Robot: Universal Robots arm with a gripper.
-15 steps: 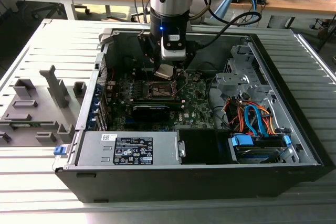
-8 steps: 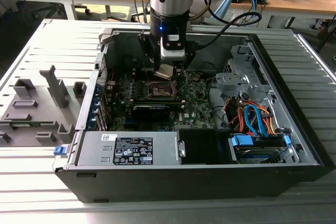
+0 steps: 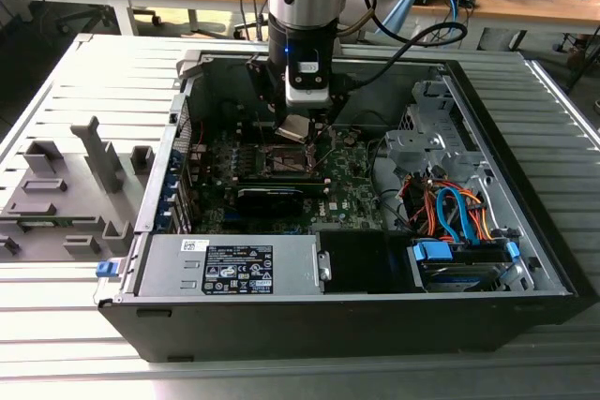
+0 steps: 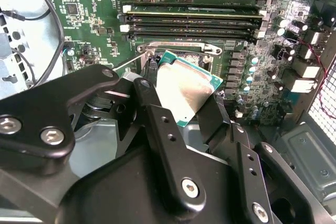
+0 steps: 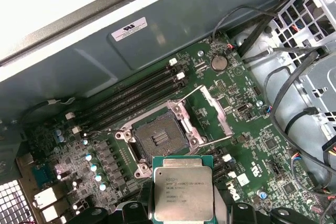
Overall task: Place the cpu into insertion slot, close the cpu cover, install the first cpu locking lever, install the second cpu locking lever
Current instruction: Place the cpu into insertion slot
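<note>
The cpu [image 5: 184, 188] hangs over the open insertion slot [image 5: 157, 136], with the cpu cover [image 5: 217, 108] folded back.
The cpu is a small flat square chip with a dull silver-grey top and a green edge. The hand [image 4: 181, 98] pinches it at two opposite sides, tilted and clear of the green board, near the socket. The insertion slot is a square black socket with a dark, exposed centre and a thin metal rim. The cover, a thin silver-grey frame with a cut-out middle, stands swung away along one side of the socket.
</note>
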